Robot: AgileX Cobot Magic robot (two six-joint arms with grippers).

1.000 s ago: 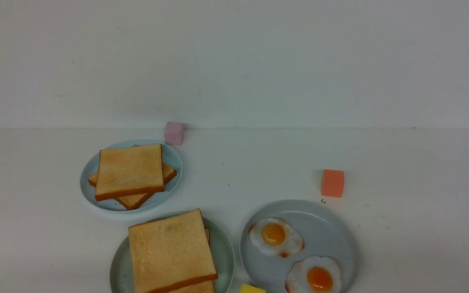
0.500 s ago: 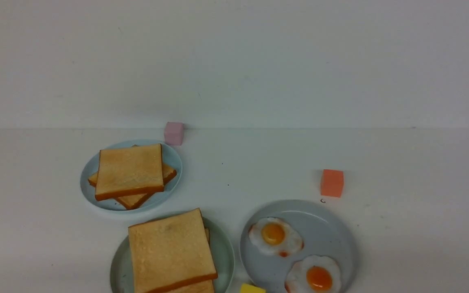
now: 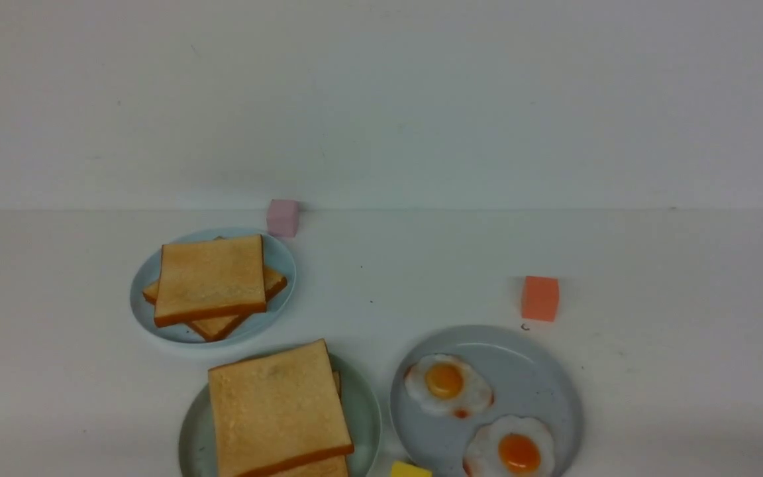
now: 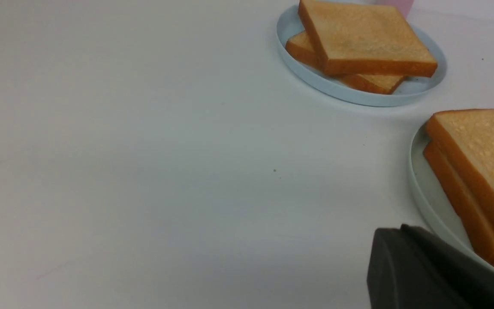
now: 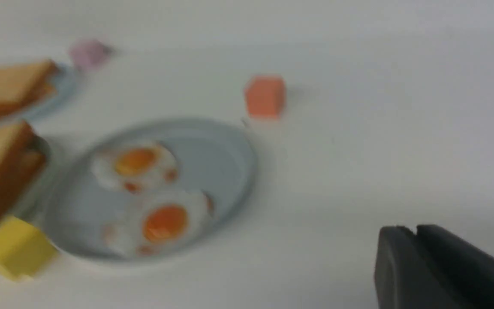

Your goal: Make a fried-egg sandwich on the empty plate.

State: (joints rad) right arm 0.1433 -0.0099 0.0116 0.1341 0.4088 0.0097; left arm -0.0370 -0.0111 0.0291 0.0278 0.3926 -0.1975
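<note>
We are looking at an evenly, softly lit scene; the white table is showing no glare. Faint shadows are lying just beside the orange cube and under the light-blue plate. The front view is coming through slightly soft and grainy. The left wrist view is staying sharp on the stacked toast. The right wrist view is smearing with motion blur, so the fried eggs and the yellow block are losing their edges.
</note>
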